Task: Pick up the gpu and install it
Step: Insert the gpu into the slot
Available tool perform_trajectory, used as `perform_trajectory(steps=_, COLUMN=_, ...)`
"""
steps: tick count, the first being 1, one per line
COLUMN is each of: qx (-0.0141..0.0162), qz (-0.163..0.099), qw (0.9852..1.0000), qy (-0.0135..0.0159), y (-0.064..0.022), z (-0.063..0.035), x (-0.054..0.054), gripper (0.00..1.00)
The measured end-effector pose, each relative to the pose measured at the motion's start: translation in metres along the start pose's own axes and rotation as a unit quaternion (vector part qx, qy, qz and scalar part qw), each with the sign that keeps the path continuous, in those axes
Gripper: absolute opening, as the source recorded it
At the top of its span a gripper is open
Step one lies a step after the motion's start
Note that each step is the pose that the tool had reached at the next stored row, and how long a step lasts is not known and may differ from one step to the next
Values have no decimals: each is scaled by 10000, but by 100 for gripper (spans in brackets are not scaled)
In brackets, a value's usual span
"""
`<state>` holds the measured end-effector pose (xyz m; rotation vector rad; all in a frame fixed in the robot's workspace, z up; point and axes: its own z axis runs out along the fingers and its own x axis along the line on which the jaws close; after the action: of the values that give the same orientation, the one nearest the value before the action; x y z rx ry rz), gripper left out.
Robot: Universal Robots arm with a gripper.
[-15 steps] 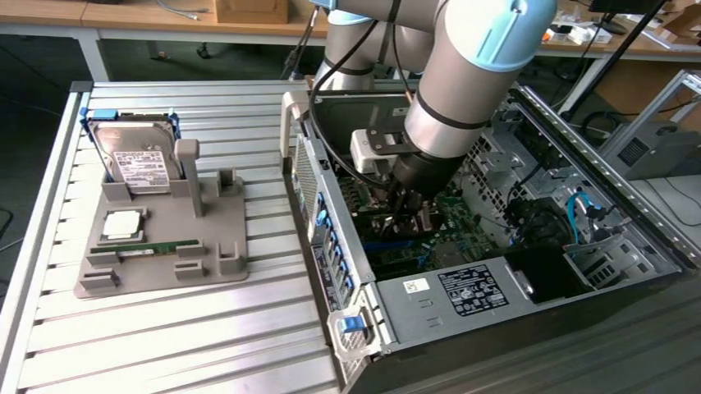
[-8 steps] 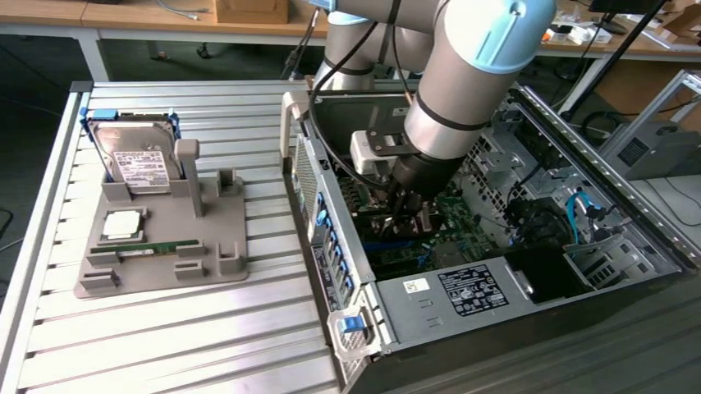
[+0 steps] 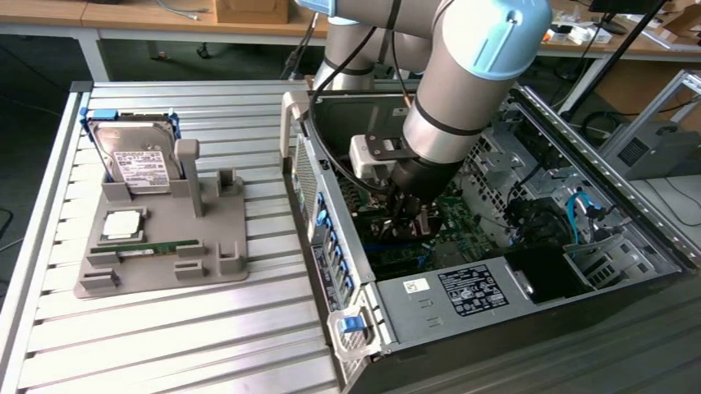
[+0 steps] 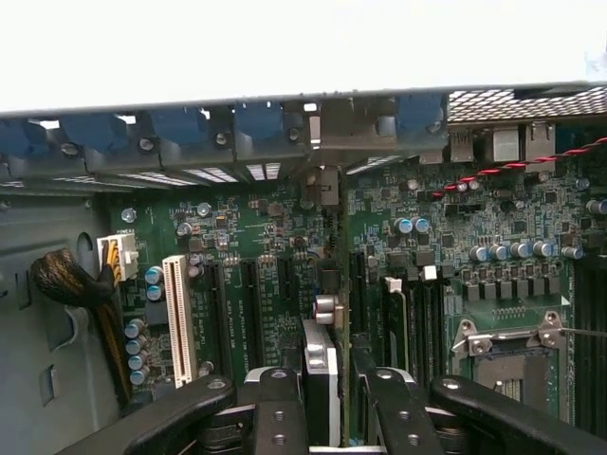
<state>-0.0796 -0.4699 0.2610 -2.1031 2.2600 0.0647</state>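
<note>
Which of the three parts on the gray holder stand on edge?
The silver hard drive with the white label, at the holder's far end, and the green memory stick; the square processor lies flat.

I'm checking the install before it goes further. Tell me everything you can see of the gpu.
The gpu shows edge-on: a thin card with a silvery metal edge. It stands on edge, clamped between the jaws of the gripper, over the dark slots of the green motherboard. I cannot tell whether it touches them.

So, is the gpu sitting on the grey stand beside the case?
No, the gripper holds the gpu edge-on over the motherboard.
</note>
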Motion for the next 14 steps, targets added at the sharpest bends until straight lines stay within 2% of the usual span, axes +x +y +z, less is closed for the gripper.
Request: perform_trajectory(steps=14, qx=-1, qz=-26, qw=10000, qy=-1, y=0, z=10, x=2, gripper=30)
